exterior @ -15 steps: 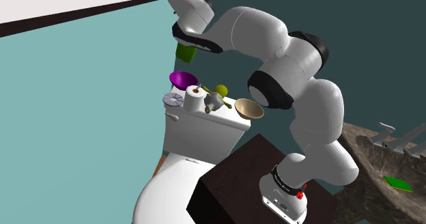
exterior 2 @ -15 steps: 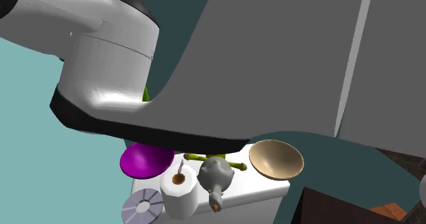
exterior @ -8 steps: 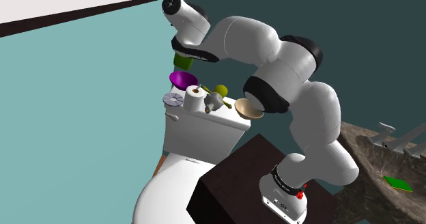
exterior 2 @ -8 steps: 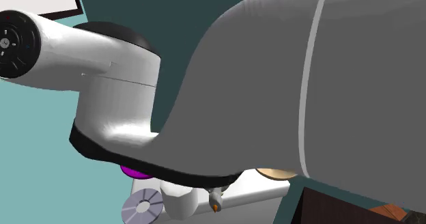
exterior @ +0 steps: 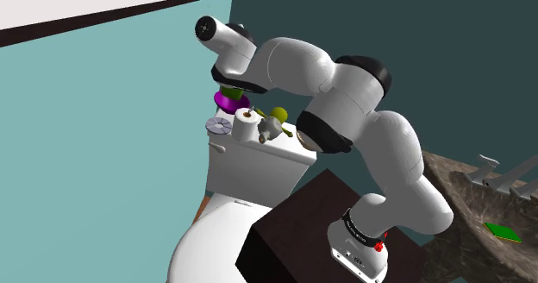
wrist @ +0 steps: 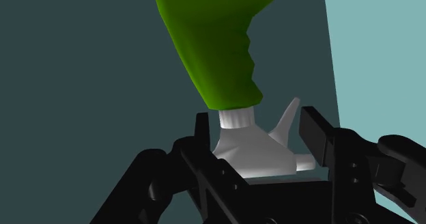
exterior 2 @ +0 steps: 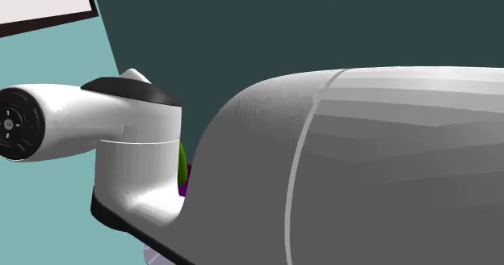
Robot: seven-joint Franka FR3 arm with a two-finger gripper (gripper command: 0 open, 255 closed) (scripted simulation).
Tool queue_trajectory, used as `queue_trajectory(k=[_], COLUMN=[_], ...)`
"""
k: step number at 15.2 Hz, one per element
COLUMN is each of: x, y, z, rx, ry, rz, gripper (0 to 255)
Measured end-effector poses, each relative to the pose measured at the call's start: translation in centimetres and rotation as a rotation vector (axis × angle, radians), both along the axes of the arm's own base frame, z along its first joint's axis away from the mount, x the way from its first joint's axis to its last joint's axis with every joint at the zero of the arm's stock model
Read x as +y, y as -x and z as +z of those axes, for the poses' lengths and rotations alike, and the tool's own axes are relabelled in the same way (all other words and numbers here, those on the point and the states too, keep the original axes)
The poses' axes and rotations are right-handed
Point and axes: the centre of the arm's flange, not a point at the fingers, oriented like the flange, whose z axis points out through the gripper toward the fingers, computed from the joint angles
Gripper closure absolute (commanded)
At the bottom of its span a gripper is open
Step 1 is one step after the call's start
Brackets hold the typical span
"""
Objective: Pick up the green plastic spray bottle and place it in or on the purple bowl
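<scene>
The green spray bottle [wrist: 211, 45] has a white spray head [wrist: 249, 144], and my gripper [wrist: 258, 137] is shut on that head, bottle body pointing away from the hand. In the shoulder view a bit of the green bottle [exterior: 231, 93] shows under the wrist, right at the purple bowl [exterior: 225, 105] on the toilet tank's far end. Whether bottle and bowl touch is hidden by the arm. In the second exterior view, slivers of the green bottle [exterior 2: 182, 161] and purple bowl [exterior 2: 184, 188] peek out behind the arm.
On the white toilet tank [exterior: 259, 156] stand a paper roll [exterior: 245, 126], a grey duck figure [exterior: 269, 130], a yellow-green object [exterior: 279, 114], a grey disc [exterior: 218, 125] and a tan bowl [exterior: 302, 135] partly behind the arm. A teal wall runs close behind.
The arm has swung down and toward the shoulder view's left, lowering the held bottle onto the purple bowl. In the second exterior view the arm now covers the tank's objects.
</scene>
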Motion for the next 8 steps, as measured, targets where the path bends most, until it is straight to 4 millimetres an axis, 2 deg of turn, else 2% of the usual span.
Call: queue_trajectory(k=[3,4,8], x=[-0.13,-0.15,-0.24], y=[0.14,0.13,-0.07], z=[-0.42,-0.56,-0.69], rx=[0.01,0.011,0.009], ry=[0.011,0.012,0.012], rz=[-0.005,-0.005,-0.001], gripper=[255,0,0])
